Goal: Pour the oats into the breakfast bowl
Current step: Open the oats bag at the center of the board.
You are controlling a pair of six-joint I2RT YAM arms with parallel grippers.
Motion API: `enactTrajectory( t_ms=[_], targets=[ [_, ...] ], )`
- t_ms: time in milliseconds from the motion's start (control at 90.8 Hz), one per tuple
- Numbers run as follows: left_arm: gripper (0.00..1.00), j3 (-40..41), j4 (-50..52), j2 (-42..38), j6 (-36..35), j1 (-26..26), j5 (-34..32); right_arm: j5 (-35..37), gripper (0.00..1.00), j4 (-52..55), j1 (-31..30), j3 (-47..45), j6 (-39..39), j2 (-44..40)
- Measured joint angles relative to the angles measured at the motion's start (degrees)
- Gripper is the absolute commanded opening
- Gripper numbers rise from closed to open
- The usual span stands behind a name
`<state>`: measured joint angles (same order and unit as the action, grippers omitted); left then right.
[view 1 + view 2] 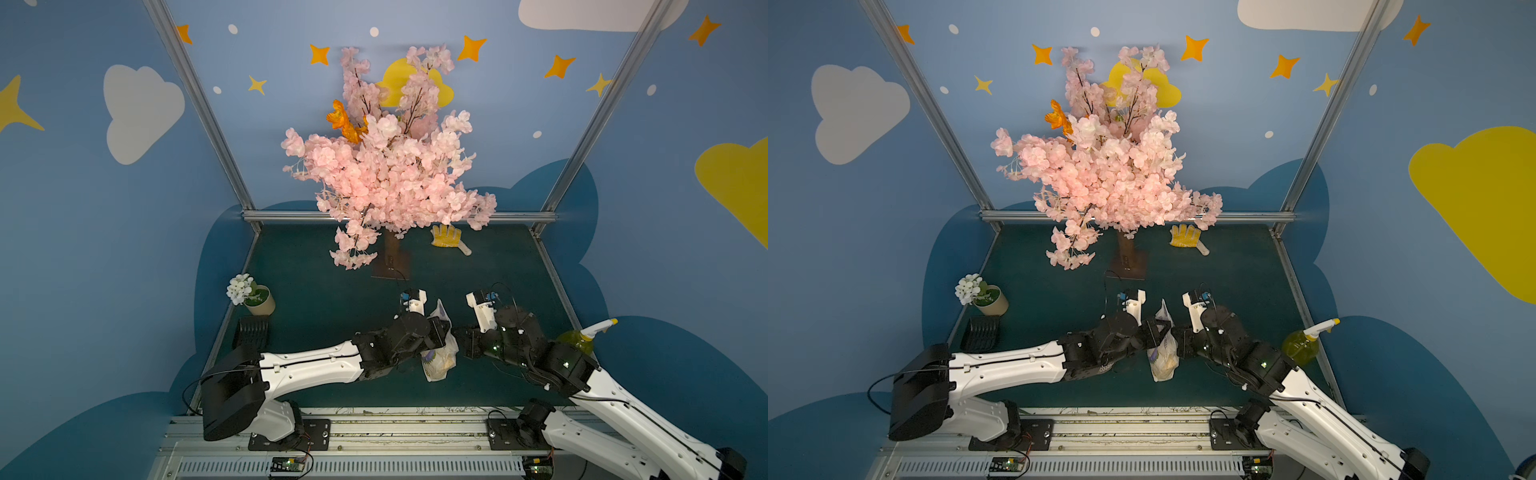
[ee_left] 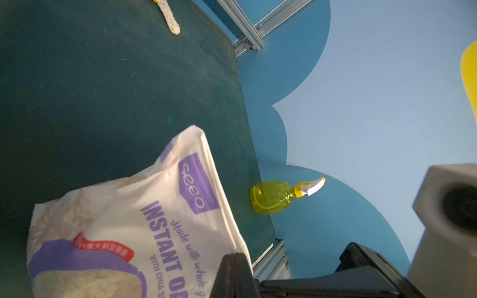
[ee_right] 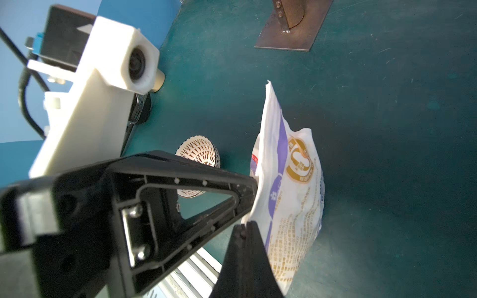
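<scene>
Status: pour not started, by my read. Oats bag [image 1: 436, 361] is mid-table, with left gripper [image 3: 252, 189] and right gripper [image 3: 246, 232] both clamped on the same edge. Bowl [image 3: 198, 154] is on the table near the bag, hidden under my left arm in both top views. Remaining: get the bag mouth over the bowl and tip.

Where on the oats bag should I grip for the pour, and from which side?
Grip the oats bag on its flat side seam, in the slacker upper half: the film there lies thin for a pinch, while the lower half bulges with flakes. Come edge-on from the side, where the left end effector and right end effector are both shut on that seam.
</scene>
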<state>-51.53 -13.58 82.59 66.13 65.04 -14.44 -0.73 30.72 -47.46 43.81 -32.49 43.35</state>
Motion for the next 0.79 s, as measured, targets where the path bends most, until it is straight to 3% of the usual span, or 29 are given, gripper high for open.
enactTrajectory(
  t_ms=[286,330,430,661,793],
  targets=[
    [0.03,0.33,-1.16,0.31,0.37,0.00,0.31,1.66,0.18,0.35,0.00,-0.59,0.66,-0.59],
    [0.03,0.42,-1.20,0.31,0.39,0.00,0.33,1.73,0.17,0.37,0.00,-0.68,0.68,-0.55],
    [0.03,0.46,-1.42,0.31,0.37,0.00,0.35,1.60,0.00,-0.02,-0.04,-0.68,0.87,-0.22],
    [0.03,0.68,-0.68,-0.07,0.09,-0.02,0.13,2.45,0.00,-0.02,-0.07,-0.63,0.87,0.07],
    [0.03,0.68,5.11,-4.37,-1.88,-0.02,-1.38,5.16,0.00,1.16,-0.07,-0.39,1.07,0.26]
  ],
)
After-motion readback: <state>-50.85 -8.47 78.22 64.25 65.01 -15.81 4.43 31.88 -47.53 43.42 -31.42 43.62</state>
